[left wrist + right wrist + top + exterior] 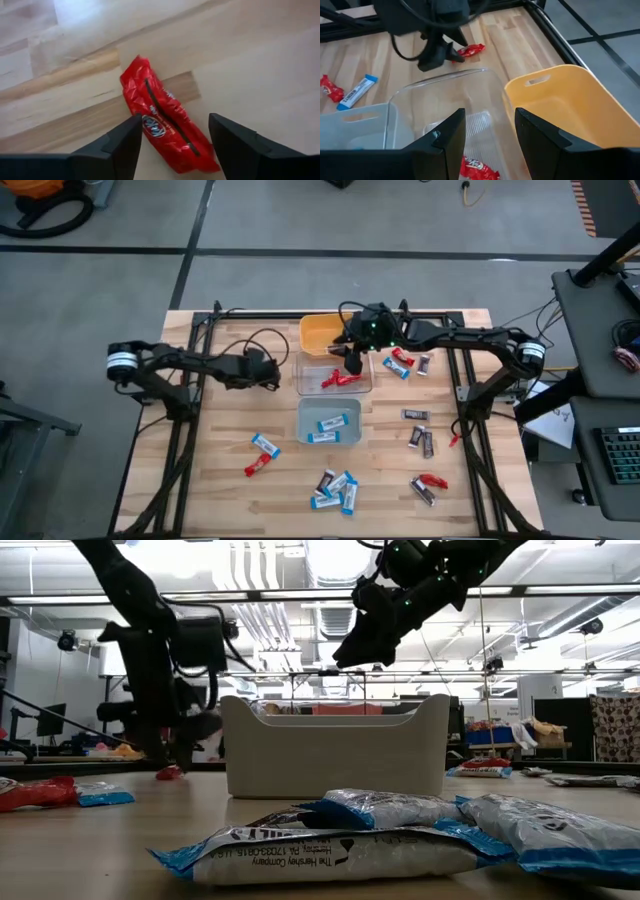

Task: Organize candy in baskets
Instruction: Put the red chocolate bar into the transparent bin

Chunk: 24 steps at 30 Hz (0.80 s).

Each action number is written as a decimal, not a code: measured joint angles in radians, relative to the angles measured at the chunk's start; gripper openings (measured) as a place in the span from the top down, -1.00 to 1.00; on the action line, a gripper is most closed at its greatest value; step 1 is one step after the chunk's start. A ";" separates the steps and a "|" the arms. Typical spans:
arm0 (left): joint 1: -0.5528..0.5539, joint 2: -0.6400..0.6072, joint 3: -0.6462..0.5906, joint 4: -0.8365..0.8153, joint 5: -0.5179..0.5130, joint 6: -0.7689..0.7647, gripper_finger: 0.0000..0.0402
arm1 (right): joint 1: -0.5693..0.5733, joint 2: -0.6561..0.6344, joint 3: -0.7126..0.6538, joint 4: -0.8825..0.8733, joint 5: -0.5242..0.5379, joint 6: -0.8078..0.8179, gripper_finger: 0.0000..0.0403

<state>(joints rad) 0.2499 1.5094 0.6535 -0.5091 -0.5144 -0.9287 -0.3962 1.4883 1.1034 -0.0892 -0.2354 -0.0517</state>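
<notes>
A red candy (pixel 165 125) lies flat on the wooden table, just left of the clear basket (pixel 308 370). My left gripper (pixel 175 120) (pixel 272 372) points steeply down over it, open, one finger on each side of the wrapper. My right gripper (pixel 489 114) (pixel 352 362) hangs open with nothing in it above the clear basket (pixel 445 80), which holds two red candies (pixel 477 167). Behind that stands the yellow-orange basket (pixel 322 332). The pale grey-blue basket (pixel 328 422), nearer, holds blue-and-white candy.
Loose candy lies on the table: blue and red bars (pixel 262 452) at the near left, a cluster (pixel 335 488) at the near middle, dark bars (pixel 420 435) at the right, and more (pixel 405 363) beside the clear basket. Black frame rails (pixel 190 430) run along both sides.
</notes>
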 joint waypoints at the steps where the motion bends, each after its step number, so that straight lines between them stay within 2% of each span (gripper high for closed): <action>1: 0.000 0.019 0.001 0.001 -0.001 0.000 -0.03 | 0.002 0.000 0.000 -0.005 0.000 0.000 0.20; 5: -0.002 0.075 0.012 0.004 -0.015 -0.009 0.13 | 0.004 0.000 0.000 -0.016 0.000 0.000 0.20; 9: -0.002 0.099 0.024 0.005 -0.014 -0.012 0.40 | 0.005 0.000 0.000 -0.018 0.001 0.001 0.20; 16: 0.002 0.046 0.036 -0.041 -0.011 0.069 0.92 | 0.014 0.000 0.000 -0.023 0.000 -0.015 0.20; 24: -0.005 -0.185 0.045 -0.103 -0.023 0.216 0.89 | 0.059 0.000 -0.026 -0.034 -0.004 -0.060 0.23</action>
<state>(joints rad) 0.2451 1.3240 0.6987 -0.6125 -0.5374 -0.7132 -0.3368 1.4883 1.0777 -0.1233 -0.2394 -0.1113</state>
